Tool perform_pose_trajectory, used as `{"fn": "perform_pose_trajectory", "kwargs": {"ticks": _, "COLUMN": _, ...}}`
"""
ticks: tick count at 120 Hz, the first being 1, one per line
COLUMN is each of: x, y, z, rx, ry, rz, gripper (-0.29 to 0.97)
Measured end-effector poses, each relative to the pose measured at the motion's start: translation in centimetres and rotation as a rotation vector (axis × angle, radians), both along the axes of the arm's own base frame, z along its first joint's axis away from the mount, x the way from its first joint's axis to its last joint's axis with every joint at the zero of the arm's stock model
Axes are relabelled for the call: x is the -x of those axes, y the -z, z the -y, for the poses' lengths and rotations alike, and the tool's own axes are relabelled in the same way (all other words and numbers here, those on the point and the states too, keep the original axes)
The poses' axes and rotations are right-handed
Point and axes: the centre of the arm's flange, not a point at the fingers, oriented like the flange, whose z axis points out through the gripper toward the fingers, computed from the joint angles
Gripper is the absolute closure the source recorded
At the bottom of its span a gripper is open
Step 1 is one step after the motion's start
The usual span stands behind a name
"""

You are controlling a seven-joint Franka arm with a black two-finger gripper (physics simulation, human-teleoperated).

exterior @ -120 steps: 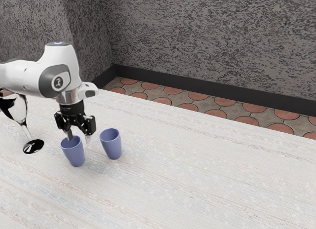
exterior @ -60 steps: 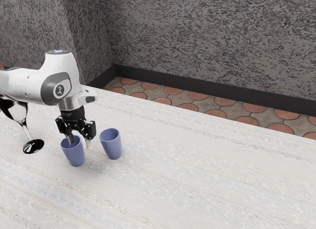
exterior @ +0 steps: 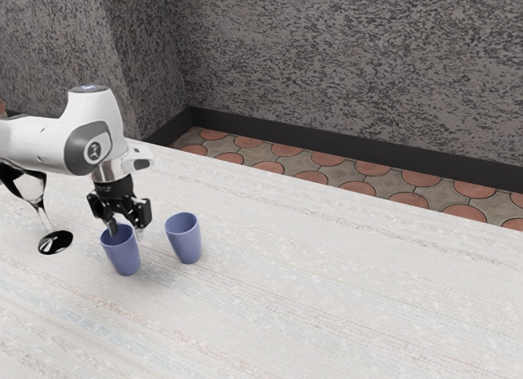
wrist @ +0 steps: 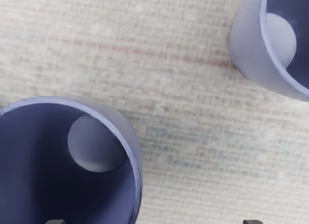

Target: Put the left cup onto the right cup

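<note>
Two blue-violet cups stand upright and side by side on the pale table. The left cup (exterior: 121,252) is directly under my gripper (exterior: 122,230). The gripper is open: one finger reaches inside the cup's mouth and the other hangs outside its wall, on the side toward the right cup (exterior: 183,237). In the wrist view the left cup (wrist: 43,156) lies just beneath the hand, its rim between the two dark fingertips (wrist: 55,222) at the lower edge. The right cup (wrist: 270,45) stands a short gap away.
A wine glass (exterior: 31,191) with a black foot (exterior: 55,243) stands at the exterior view's left, close behind the arm. The table (exterior: 327,297) stretches wide toward the exterior view's right. Beyond its far edge are a tiled floor (exterior: 368,179) and rough stone walls.
My hand has drifted slightly toward the exterior view's left and sunk a little, bringing the fingers lower around the left cup's rim. Neither cup has moved.
</note>
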Motion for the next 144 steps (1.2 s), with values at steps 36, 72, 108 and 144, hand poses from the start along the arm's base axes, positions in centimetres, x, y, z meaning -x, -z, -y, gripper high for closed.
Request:
{"fn": "perform_pose_trajectory", "kwargs": {"ticks": 36, "x": -0.3, "y": 1.3, "z": -0.4, "rx": 0.003, "ry": 0.023, "rz": -0.013, "gripper": 0.23}}
{"fn": "perform_pose_trajectory", "kwargs": {"ticks": 72, "x": -0.7, "y": 3.0, "z": -0.6, "rx": 0.008, "ry": 0.036, "rz": -0.029, "gripper": 0.24}}
{"fn": "perform_pose_trajectory", "kwargs": {"ticks": 108, "x": -1.5, "y": 4.4, "z": -0.7, "rx": 0.012, "ry": 0.048, "rz": -0.039, "gripper": 0.26}}
{"fn": "perform_pose_trajectory", "kwargs": {"ticks": 144, "x": -1.8, "y": 4.2, "z": -0.8, "rx": 0.012, "ry": 0.052, "rz": -0.034, "gripper": 0.42}}
